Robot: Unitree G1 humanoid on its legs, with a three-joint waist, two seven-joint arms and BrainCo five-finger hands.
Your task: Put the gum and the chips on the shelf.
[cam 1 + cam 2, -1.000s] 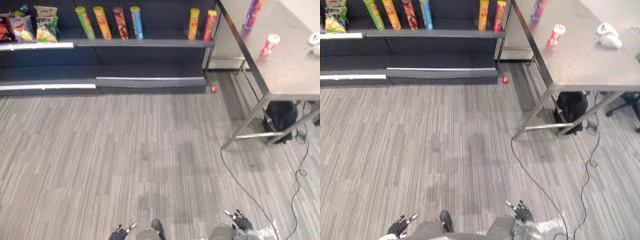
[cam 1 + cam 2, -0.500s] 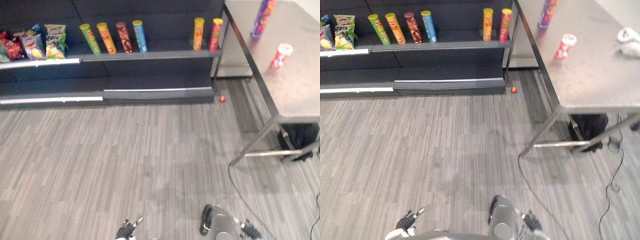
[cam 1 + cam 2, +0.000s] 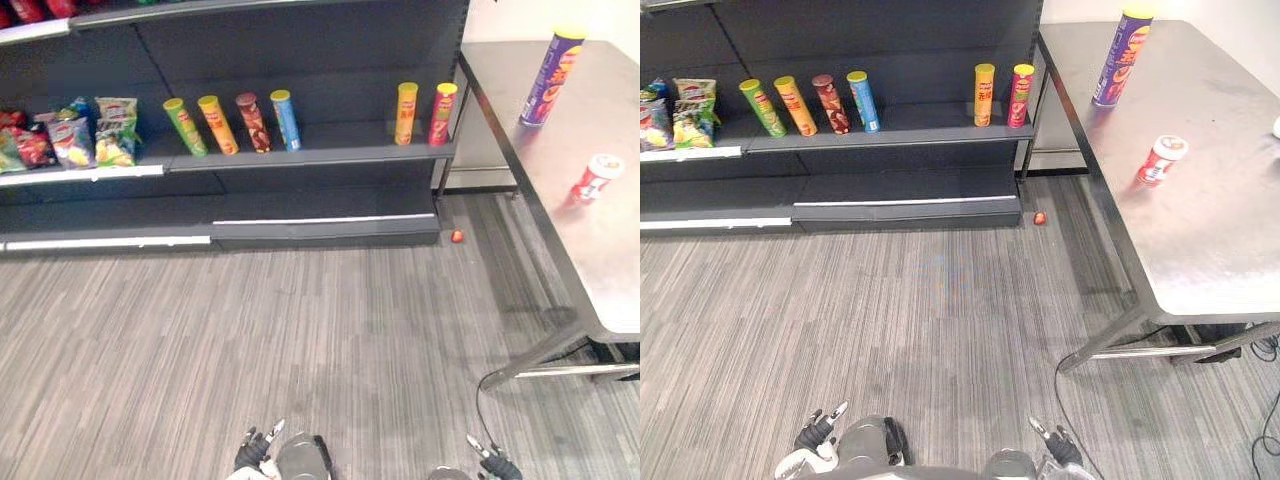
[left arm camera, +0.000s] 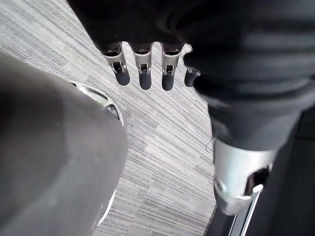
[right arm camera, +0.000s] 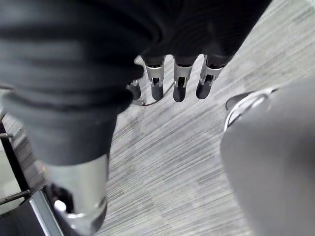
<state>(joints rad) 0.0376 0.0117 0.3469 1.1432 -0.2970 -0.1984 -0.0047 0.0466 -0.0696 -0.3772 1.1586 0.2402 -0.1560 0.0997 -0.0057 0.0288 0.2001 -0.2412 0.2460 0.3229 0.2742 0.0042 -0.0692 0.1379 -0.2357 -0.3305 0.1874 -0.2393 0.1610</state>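
**Desk:** Where do the goods stand?

**Field:** Both on the steel table (image 3: 1200,230), at the robot's right. The purple chips can (image 3: 1120,57) stands upright near the far end. The red-and-white gum tub (image 3: 1161,161) sits nearer on the same top, well apart from the can. Neither is on the shelf (image 3: 925,122).

**Desk:** And the hands?

**Field:** The left hand (image 4: 143,78) hangs low over the grey striped carpet (image 3: 940,320), fingers straight and relaxed, holding nothing. The right hand (image 5: 178,86) hangs the same way on the other side, fingers loose and empty.

**Desk:** What does the shelf carry?

**Field:** A green can (image 3: 762,107), an orange can (image 3: 795,105), a brown can (image 3: 830,103) and a blue can (image 3: 863,101) stand in a row. A yellow can (image 3: 984,95) and a pink can (image 3: 1020,96) stand together at the end nearest the table. Snack bags (image 3: 690,115) fill the left section. A small red object (image 3: 1039,218) lies on the carpet by the shelf's lower corner; what it is I cannot tell.
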